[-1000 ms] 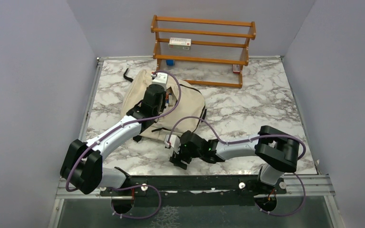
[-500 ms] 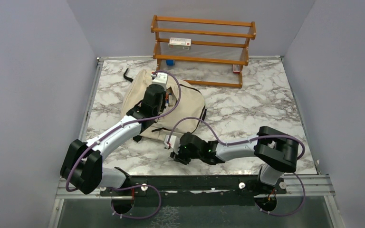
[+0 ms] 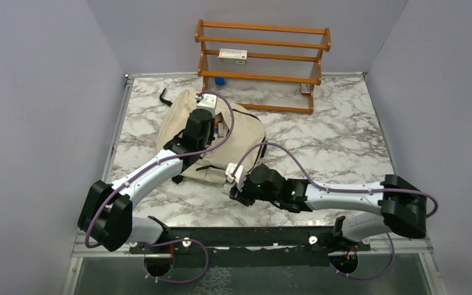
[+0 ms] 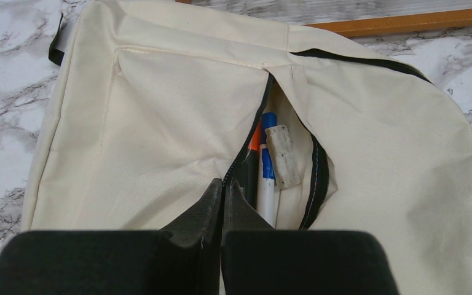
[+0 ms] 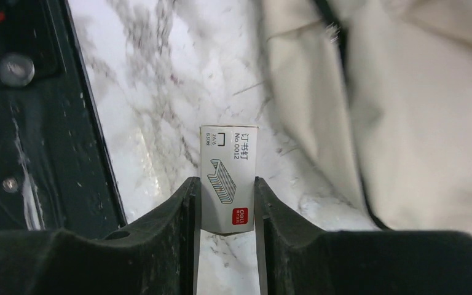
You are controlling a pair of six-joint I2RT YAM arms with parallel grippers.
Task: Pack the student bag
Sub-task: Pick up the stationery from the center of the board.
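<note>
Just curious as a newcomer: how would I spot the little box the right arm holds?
Start at the cream student bag on the marble table. At its near edge, the right pincer clamps a small white box with a staples drawing: the only box not on the rack.

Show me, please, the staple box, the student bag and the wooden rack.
staple box [image 5: 228,178]: right wrist view, printed face.
student bag [image 4: 160,123]: left wrist view, cream front panel.
wooden rack [image 3: 263,27]: top external view, top rail.

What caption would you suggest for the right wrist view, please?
Right jaws clamp a small staple box over the marble table, beside the cream student bag.
</note>
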